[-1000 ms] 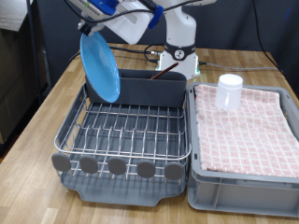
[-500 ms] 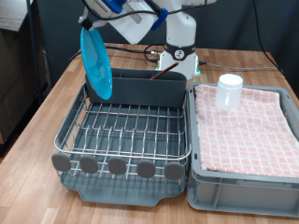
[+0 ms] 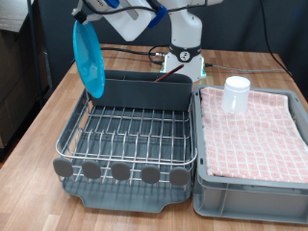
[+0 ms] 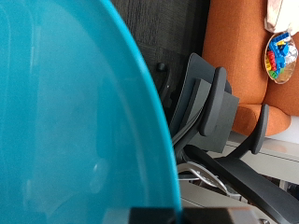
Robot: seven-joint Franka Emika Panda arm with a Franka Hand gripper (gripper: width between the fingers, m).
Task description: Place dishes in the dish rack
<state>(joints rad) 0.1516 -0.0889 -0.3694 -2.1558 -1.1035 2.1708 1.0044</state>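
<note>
My gripper [image 3: 89,17] is at the exterior view's top left, shut on the upper rim of the round light-blue plate [image 3: 89,60]. The plate hangs nearly on edge in the air over the far left corner of the dish rack [image 3: 65,140]. The rack's wire grid is bare and its grey cutlery bin [image 3: 144,92] stands at the back. The plate fills most of the wrist view [image 4: 65,112]. The small white cup [image 3: 237,93] stands upside down on the pink checked cloth to the right. The wooden spoon stands in the cutlery bin.
A grey crate [image 3: 252,192] lined with pink checked cloth [image 3: 255,130] sits right of the rack on the wooden table [image 3: 38,125]. The robot base [image 3: 183,53] stands behind the rack. Round grey knobs [image 3: 120,171] line the rack's near edge.
The gripper has carried the plate up and towards the exterior view's left, away from the cutlery bin. The plate has turned more edge-on to the camera. The cup has not moved.
</note>
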